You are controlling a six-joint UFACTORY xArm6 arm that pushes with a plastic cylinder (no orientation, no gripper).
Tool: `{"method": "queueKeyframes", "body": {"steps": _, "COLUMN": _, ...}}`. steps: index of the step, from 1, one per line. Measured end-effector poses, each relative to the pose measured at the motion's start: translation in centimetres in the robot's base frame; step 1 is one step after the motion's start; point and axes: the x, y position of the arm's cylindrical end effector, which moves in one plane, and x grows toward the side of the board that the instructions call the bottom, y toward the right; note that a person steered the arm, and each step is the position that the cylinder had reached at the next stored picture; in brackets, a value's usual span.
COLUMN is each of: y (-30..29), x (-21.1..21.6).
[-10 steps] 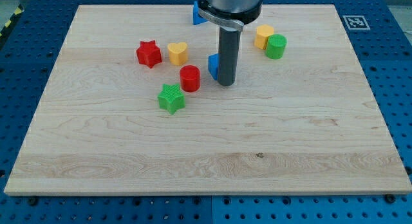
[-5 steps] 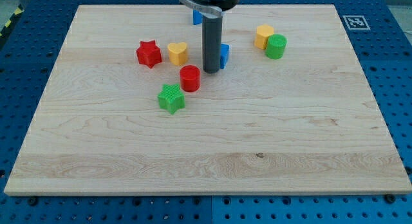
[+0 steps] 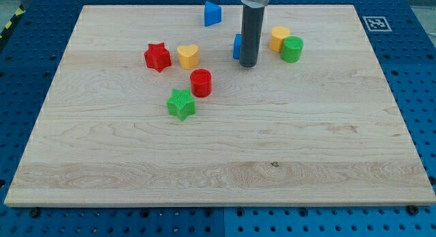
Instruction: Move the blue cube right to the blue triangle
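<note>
The blue cube sits in the upper middle of the wooden board, mostly hidden behind the dark rod. My tip rests on the board just right of and below the cube, touching or nearly touching it. The blue triangle lies near the board's top edge, up and to the left of the cube, apart from it.
A yellow block and a green cylinder stand just right of my tip. A red star, a yellow heart, a red cylinder and a green star lie to the left and below.
The blue cube has moved up and a little to the right across the board. My tip went from the cube's right side to its left, then back to its right.
</note>
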Motion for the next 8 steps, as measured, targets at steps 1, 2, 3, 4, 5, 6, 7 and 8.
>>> {"method": "queueKeyframes", "body": {"steps": 1, "y": -0.7, "x": -2.1}}
{"method": "queueKeyframes", "body": {"steps": 2, "y": -0.8, "x": -4.1}}
{"method": "queueKeyframes", "body": {"steps": 3, "y": -0.9, "x": -6.1}}
{"method": "queueKeyframes", "body": {"steps": 4, "y": -0.9, "x": -8.0}}
{"method": "queueKeyframes", "body": {"steps": 5, "y": -0.9, "x": -9.5}}
{"method": "queueKeyframes", "body": {"steps": 6, "y": -0.9, "x": -9.6}}
{"method": "queueKeyframes", "body": {"steps": 7, "y": -0.9, "x": -9.4}}
{"method": "queueKeyframes", "body": {"steps": 8, "y": -0.9, "x": -4.2}}
